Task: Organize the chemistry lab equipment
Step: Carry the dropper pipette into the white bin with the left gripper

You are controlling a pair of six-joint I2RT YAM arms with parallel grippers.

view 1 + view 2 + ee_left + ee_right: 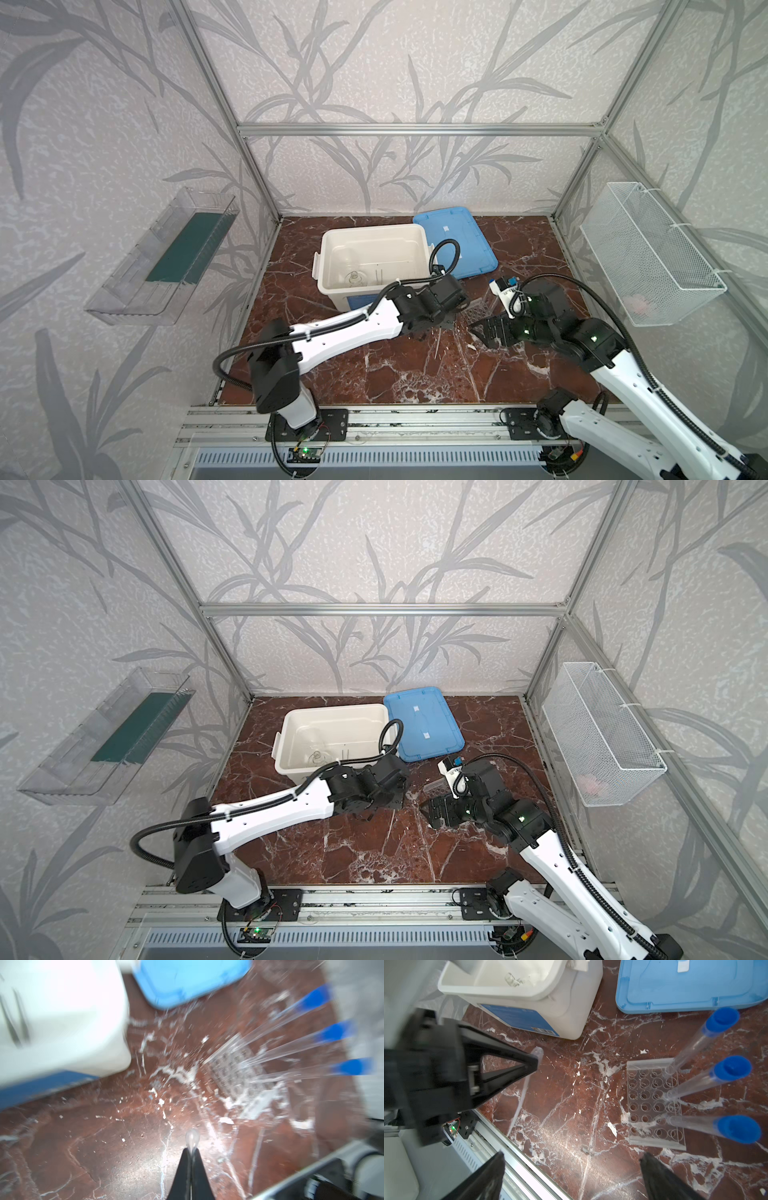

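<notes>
My left gripper (192, 1150) is shut on a thin clear rod with a bulb end (192, 1136). The right wrist view shows this rod (522, 1093) hanging from the left gripper (535, 1061) down toward the marble floor. A clear many-holed rack (652, 1101) stands on the floor with three blue-capped tubes (733, 1069) leaning in it. The same rack (234, 1072) is blurred in the left wrist view. My right gripper (572, 1159) hangs open and empty just in front of the rack (478, 309). A small clear flask (354, 277) and thin rods (378, 276) lie in the white tub (332, 266).
The blue lid (453, 241) lies flat behind the rack, against the tub's right side. A white wire basket (648, 257) hangs on the right wall and a clear shelf (166, 257) on the left wall. A metal rail (374, 415) runs along the front edge.
</notes>
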